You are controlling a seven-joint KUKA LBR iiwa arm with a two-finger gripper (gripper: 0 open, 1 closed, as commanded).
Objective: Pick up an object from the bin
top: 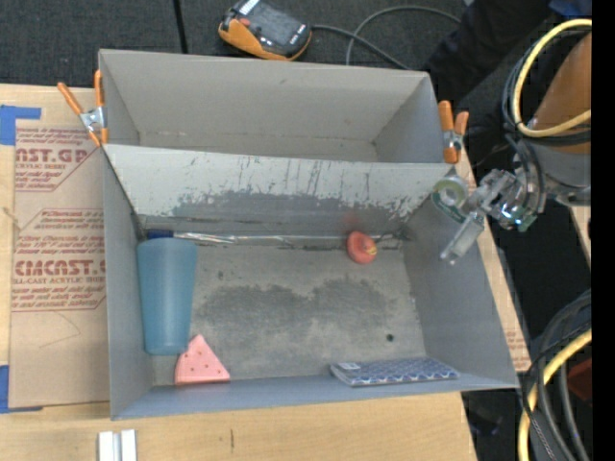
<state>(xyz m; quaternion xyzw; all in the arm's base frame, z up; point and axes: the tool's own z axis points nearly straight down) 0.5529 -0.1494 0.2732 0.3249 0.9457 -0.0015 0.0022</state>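
Note:
My gripper (457, 246) hangs over the bin's right wall, above the rim, with nothing between its fingers; they stand apart, pointing down and left. Nearest to it, a small red apple-shaped toy (362, 248) lies by the far wall, right of the middle. A flat blue perforated strip (394, 373) rests along the near wall at the right.
A tall light-blue cup (166, 294) lies on its side along the left wall. A pink wedge with dark dots (200, 362) sits in the near left corner. A thin rod (269, 239) runs along the foot of the far wall.

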